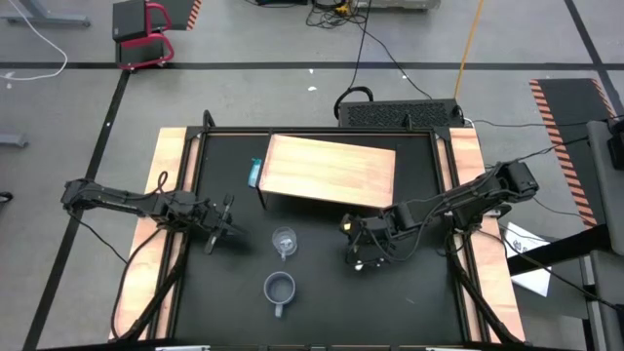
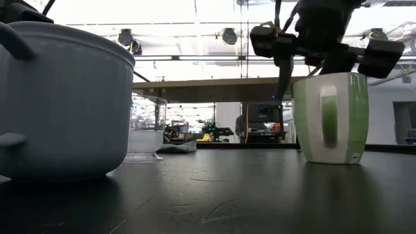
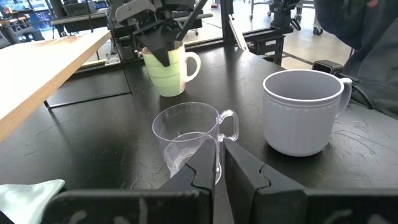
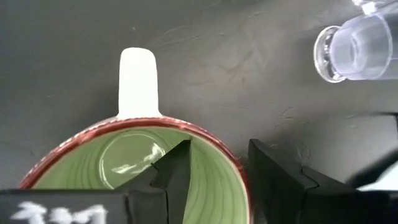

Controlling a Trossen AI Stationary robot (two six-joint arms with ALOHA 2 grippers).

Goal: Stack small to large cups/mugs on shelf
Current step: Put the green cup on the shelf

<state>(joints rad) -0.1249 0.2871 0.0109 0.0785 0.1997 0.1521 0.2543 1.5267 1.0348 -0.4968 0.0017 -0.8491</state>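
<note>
The lime-green mug (image 4: 134, 165) is straddled at its rim by the spread right pincer (image 4: 217, 171), one finger inside for lifting to the shelf (image 1: 330, 171), while the left pincer (image 3: 219, 163) is kept pressed together beside the glass cup (image 3: 189, 138).

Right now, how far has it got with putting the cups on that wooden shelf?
Nothing is stacked yet: the light tan wooden shelf holds no cup. In hand: the right end effector straddles the rim of the lime-green mug, which stands on the black tabletop. The grey-blue mug and clear glass cup still wait there; the left end effector waits beside them.
</note>
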